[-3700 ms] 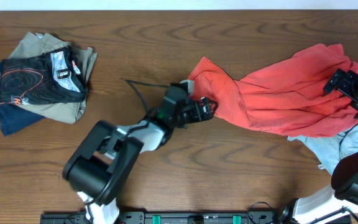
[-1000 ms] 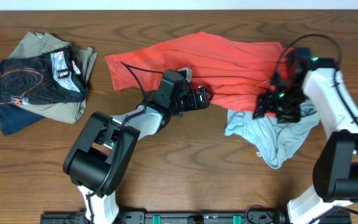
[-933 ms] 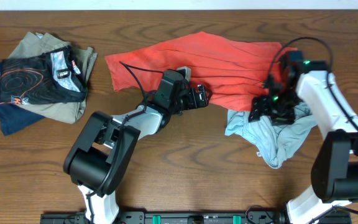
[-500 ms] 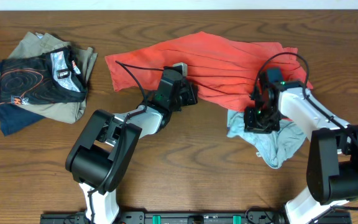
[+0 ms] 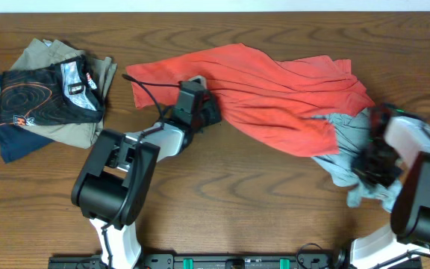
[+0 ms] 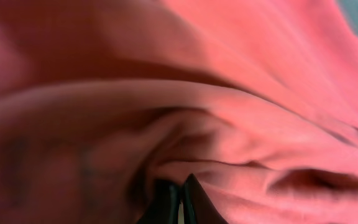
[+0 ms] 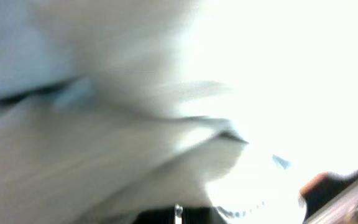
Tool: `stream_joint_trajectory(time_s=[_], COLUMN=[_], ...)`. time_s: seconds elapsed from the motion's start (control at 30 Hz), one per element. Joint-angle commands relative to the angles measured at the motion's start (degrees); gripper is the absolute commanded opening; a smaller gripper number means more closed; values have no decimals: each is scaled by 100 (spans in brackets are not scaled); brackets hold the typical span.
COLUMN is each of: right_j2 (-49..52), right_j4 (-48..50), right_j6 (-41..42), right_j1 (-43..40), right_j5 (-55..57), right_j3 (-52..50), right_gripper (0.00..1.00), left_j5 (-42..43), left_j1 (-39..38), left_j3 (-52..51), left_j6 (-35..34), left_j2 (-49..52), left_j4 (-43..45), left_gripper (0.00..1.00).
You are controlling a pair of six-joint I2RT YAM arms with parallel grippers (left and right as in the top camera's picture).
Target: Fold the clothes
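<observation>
Though overhead shows the red T-shirt (image 5: 275, 82) whole, left wrist shows folds

red tee (image 5: 275, 82) sprawled across table centre to right, light-blue garment (image 5: 346, 146) bunched at its right end (right arm (image 5: 428, 190) over it), folded pile (image 5: 47, 93) blocks far-left corner, bare wood (image 5: 237, 209) open along near side

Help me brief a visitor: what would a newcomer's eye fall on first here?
The coral-red T-shirt, rumpled across the far middle, with the left gripper at its left end. Next, the light-blue garment bunched at the right beneath the right gripper, and a pile of dark and khaki clothes far left.
</observation>
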Motion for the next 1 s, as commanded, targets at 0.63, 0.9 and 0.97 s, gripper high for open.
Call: stream_joint_trajectory(time_s=[0.63,0.9,0.97], right_j2=[-459,-437,-437], right_j4=[-409,278,614], right_j6=[-3687,-4100,-4127], right_j1=[-2149,-992,-649], right_j5=[-3919,-4030,-3950], right_j3=[1816,1515,1351], right_gripper=[16,5,13], left_j5=[575,1526,1609], left_j1=[1786,1572,1318], left_j3=[-4,-7,-7], left_j6=[1134,1189,1191], left_j2=[-1287,-1757,-1740], left_j4=[-1615,-2435,-2621], left_gripper=[17,43,48])
